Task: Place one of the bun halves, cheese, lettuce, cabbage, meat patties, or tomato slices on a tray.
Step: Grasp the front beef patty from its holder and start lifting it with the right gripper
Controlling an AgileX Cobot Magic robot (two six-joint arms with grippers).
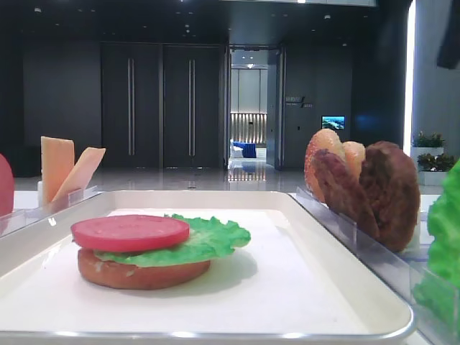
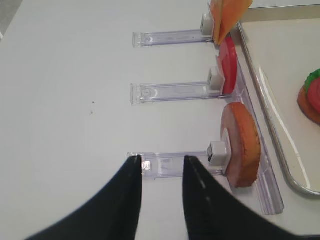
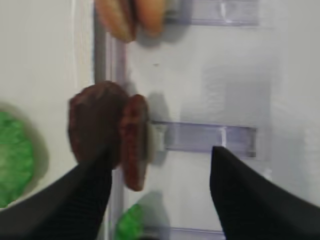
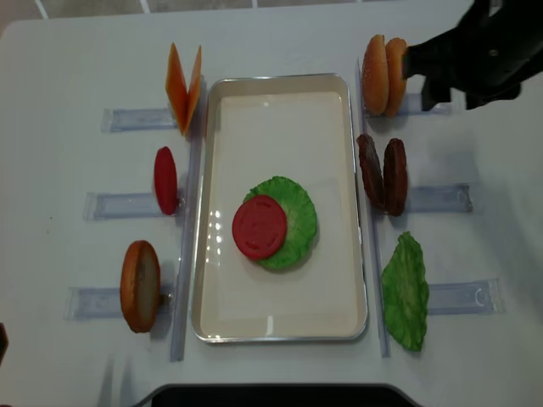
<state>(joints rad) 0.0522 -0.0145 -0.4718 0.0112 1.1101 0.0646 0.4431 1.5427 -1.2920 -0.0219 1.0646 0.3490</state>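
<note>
Here, your right gripper (image 3: 160,195) hovers open and empty, the dark reddish-brown grainy meat patties (image 3: 107,137) standing on edge at frame left, nearer its left finger.

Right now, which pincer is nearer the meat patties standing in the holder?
Right. The right pincer hangs open near the meat patties, which sit just ahead of its fingers. The left pincer is across the tray, by the bun half on the far side.
</note>
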